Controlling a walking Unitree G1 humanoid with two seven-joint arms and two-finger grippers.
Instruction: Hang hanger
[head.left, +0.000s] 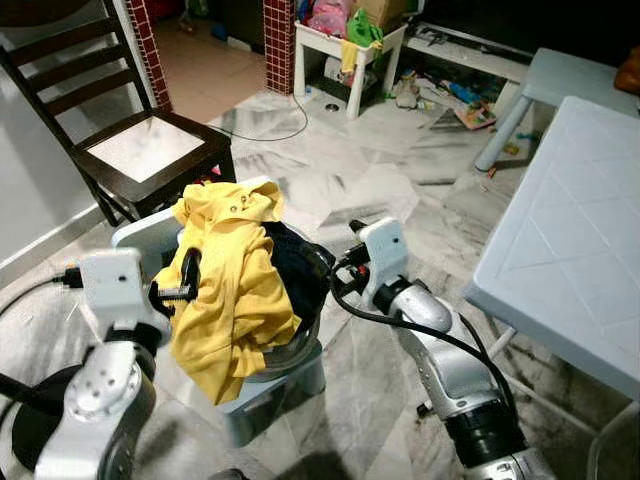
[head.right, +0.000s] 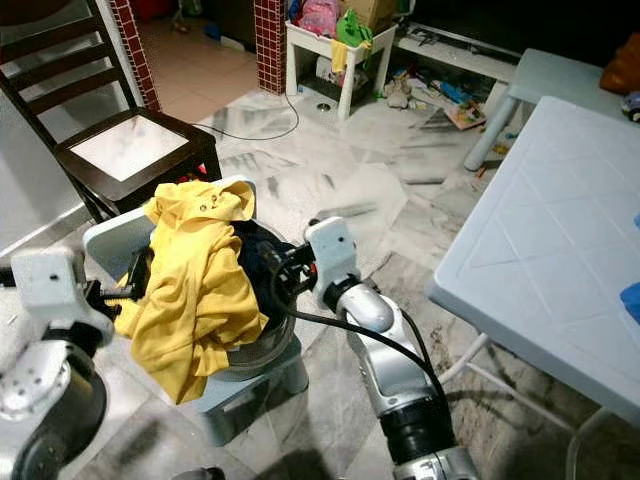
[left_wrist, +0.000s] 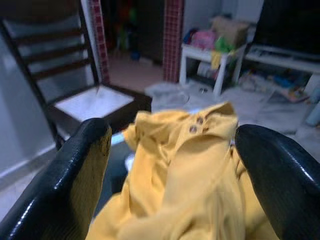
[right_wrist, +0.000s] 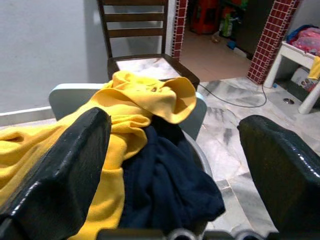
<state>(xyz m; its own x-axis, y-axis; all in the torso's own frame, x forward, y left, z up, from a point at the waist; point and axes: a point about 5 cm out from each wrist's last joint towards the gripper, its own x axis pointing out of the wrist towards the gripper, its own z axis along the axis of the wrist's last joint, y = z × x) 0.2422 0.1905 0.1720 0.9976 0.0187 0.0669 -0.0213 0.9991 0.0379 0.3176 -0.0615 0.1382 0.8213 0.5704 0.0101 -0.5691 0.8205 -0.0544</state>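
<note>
My left gripper (head.left: 186, 272) gaped wide against the crumpled yellow shirt (head.left: 228, 285); my right gripper (head.right: 283, 268), equally wide, faced dark navy cloth (right_wrist: 165, 187).

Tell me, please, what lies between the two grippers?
The yellow shirt and a dark blue garment, heaped in a basin on a pale stool, lie between the left gripper and right gripper, as the left eye view shows.

Marble floor (head.left: 380, 180), dark wooden chair (head.left: 140, 140) by white wall (head.left: 30, 170), pale plastic table (head.left: 570, 250), red-tiled pillars (head.left: 278, 40).
</note>
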